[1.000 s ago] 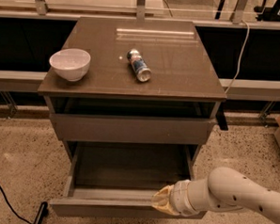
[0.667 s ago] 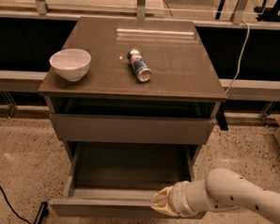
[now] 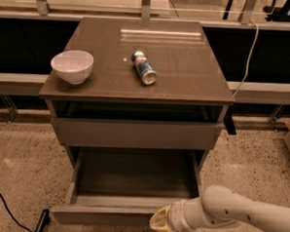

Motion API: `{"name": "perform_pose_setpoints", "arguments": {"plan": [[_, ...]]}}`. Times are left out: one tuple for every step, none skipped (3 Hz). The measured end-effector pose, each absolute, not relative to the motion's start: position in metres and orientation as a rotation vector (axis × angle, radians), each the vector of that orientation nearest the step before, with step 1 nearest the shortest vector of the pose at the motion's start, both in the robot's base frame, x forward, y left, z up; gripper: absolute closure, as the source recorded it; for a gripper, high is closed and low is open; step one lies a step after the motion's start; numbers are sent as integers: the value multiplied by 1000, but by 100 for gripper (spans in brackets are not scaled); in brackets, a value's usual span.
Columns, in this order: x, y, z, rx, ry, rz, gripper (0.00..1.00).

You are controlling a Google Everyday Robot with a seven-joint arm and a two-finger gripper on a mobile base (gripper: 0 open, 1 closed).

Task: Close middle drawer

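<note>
The middle drawer [image 3: 105, 216] is pulled far out of the grey-brown cabinet, and its shallow inside [image 3: 134, 172] is bare. My gripper [image 3: 160, 224], with tan fingertips on a white arm [image 3: 237, 216], is at the lower right. It sits at the right part of the drawer's plain front, at or against its outer face. The taller top drawer front [image 3: 134, 133] sits above, with a dark gap under the cabinet top. The lowest drawer is hidden.
On the cabinet top [image 3: 186, 66] stand a white bowl [image 3: 72, 66] at the left and a can [image 3: 143, 67] lying on its side near the middle. A black cable [image 3: 8, 206] runs over the speckled floor at the left. A rail and dark panels stand behind.
My gripper has shifted a little down and to the left along the drawer's front. The drawer stands pulled out about as far as before.
</note>
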State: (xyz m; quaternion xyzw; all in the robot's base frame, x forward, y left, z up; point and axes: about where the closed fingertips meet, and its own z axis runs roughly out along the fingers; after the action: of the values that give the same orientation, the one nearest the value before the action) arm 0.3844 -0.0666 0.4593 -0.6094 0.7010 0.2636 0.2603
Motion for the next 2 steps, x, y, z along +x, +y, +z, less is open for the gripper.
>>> {"name": "perform_pose_setpoints", "arguments": {"plan": [[378, -67, 426, -1619, 1936, 730, 100], [370, -68, 384, -1581, 1948, 730, 100]]}}
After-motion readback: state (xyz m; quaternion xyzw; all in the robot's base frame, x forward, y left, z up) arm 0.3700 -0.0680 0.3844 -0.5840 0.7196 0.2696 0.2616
